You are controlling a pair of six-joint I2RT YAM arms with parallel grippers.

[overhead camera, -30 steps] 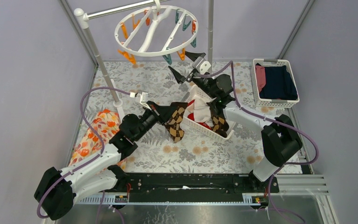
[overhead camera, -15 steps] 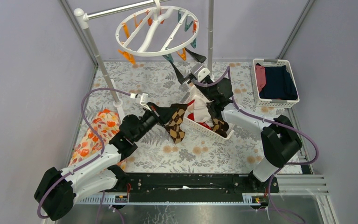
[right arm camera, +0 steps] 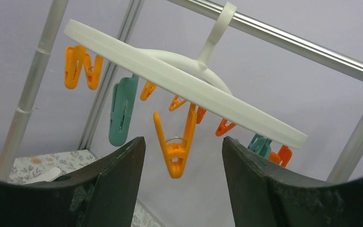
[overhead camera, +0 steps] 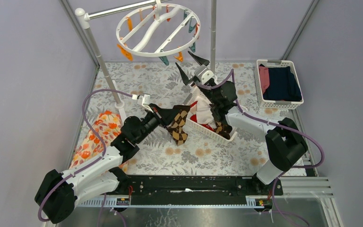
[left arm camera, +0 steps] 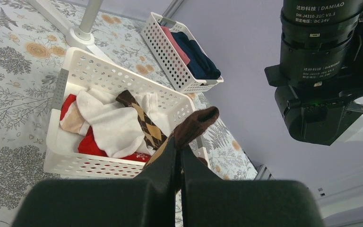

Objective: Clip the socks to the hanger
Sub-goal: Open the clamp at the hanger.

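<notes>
Grip status: left pincer (left arm camera: 179,150) is clamped on argyle sock (left arm camera: 194,124), which hangs at the left side of the basket (left arm camera: 118,59), mid-tabletop; right pincer (right arm camera: 183,142) stands wide, straddling an orange clothespin (right arm camera: 174,158) under the hanger (right arm camera: 184,85), far centre. Sock looks light and limp; best pinned at the brown end poking past the pincer.

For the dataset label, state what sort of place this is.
Probably a mock laundry corner built as a robot test cell, not a home: a peg hanger on a metal rail, a basket of socks, and a floral-covered table boxed in by plain lilac walls.
</notes>
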